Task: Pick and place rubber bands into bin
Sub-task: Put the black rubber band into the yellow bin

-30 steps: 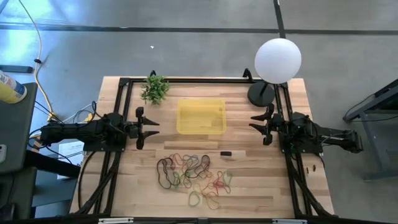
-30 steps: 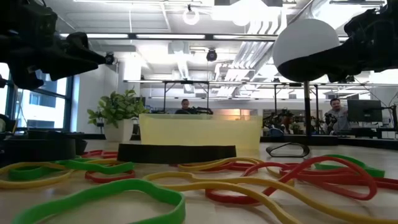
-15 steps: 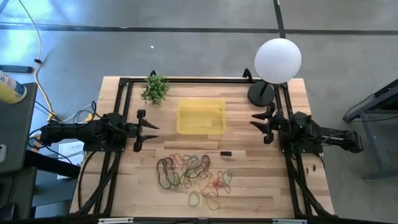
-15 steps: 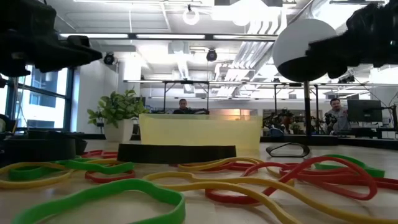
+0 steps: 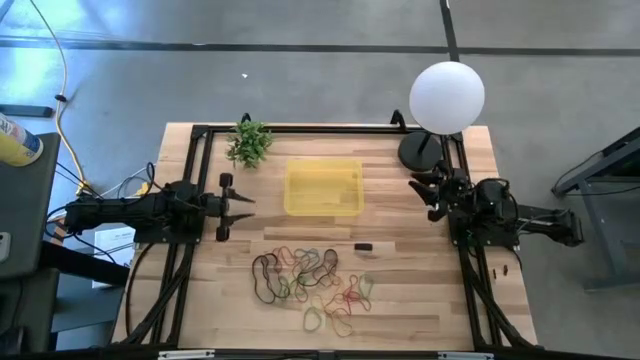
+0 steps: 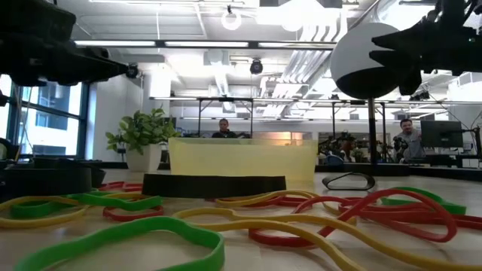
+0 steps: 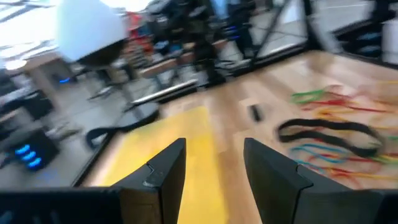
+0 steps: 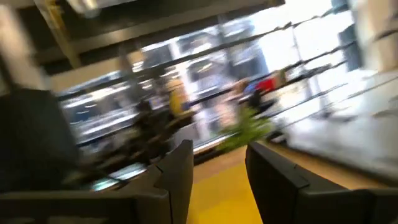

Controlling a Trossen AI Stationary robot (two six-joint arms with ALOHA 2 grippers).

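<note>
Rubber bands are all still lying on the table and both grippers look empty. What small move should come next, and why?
Probably swing the left gripper toward the rubber bands and lower it over the black loop at the pile's near edge. Its fingers are open with nothing between them, the bin looks empty, and the right gripper, also open and empty, sits farther from the pile.

Open-plan robotics lab, exposed ceiling ducts point(image 6: 301, 53), monitor point(image 6: 440, 134), seated people point(image 6: 407, 139), wooden workbench point(image 5: 400, 280)

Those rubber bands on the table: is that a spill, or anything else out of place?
The rubber bands lie tangled in a loose heap on the table, all outside the empty yellow bin. Nothing looks damaged or tipped.
</note>
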